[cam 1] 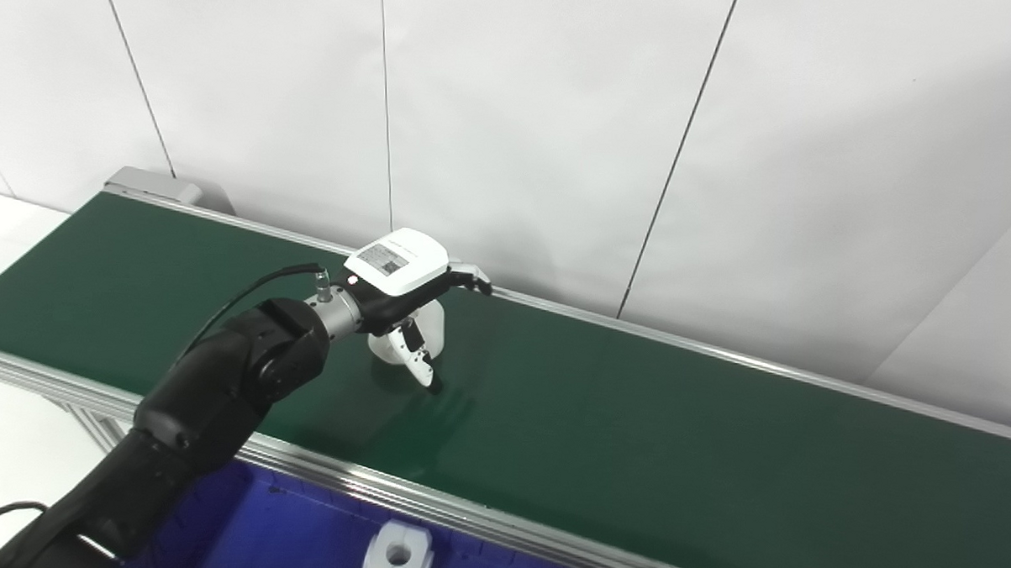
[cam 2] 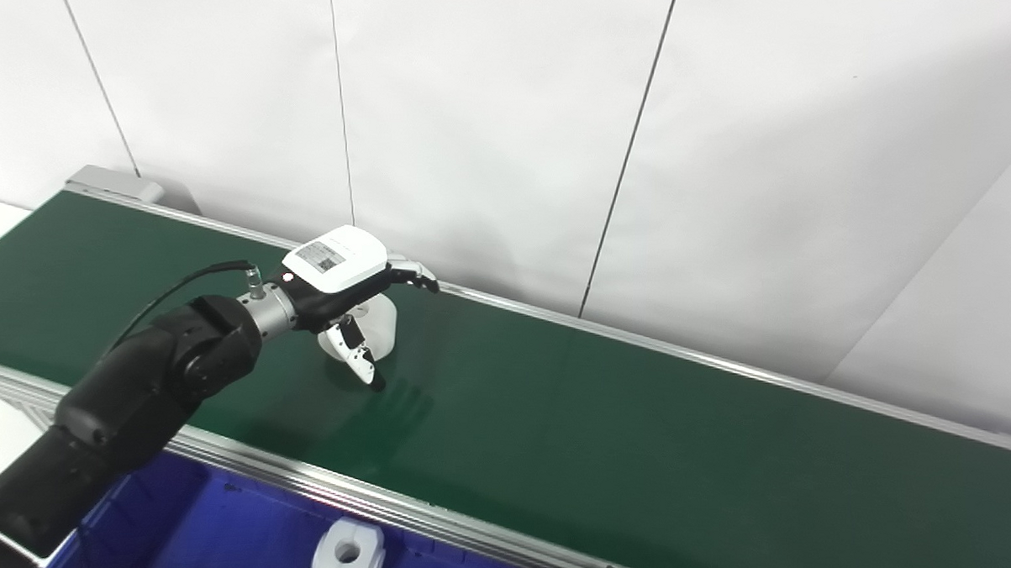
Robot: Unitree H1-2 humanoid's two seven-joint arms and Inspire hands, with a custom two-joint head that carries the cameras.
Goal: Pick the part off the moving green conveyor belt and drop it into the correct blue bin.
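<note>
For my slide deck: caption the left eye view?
Left hand reaches over a white plastic part on the green conveyor belt, blue bin below.

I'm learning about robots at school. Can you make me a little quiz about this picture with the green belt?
1. True or false: the left hand is over a white part on the green conveyor belt.
2. What colour is the bin below the belt's near rail?
3. What already lies in that bin? A) a white part with a hole B) a red ball C) a spoon

Key: 1 true; 2 blue; 3 A.
</note>
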